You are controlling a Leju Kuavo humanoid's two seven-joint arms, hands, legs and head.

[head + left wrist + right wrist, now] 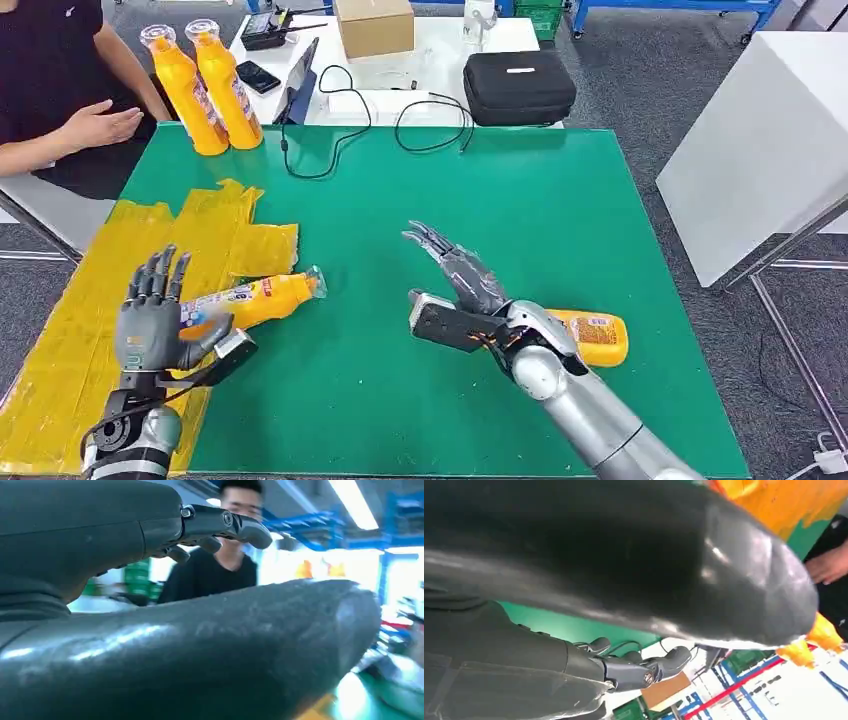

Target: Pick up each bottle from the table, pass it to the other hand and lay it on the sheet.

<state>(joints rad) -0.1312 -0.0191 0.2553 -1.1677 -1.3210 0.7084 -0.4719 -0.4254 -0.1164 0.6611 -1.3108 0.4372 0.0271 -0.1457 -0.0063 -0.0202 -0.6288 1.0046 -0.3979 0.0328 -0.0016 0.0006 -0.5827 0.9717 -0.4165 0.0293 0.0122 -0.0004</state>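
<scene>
— What is on the left?
— The left hand point(150, 320) stands upright over the yellow sheet point(70, 350), fingers straight and apart, holding nothing. A bottle point(262, 298) lies just beside it, half on the sheet, half on the green table point(560, 210).
— And further back?
— Two bottles point(210, 85) stand upright at the table's far corner, near a person's hand point(100, 125).
— The right side?
— The right hand point(460, 270) hovers with fingers spread, empty. Another bottle point(598, 338) lies on the table behind its wrist.
</scene>
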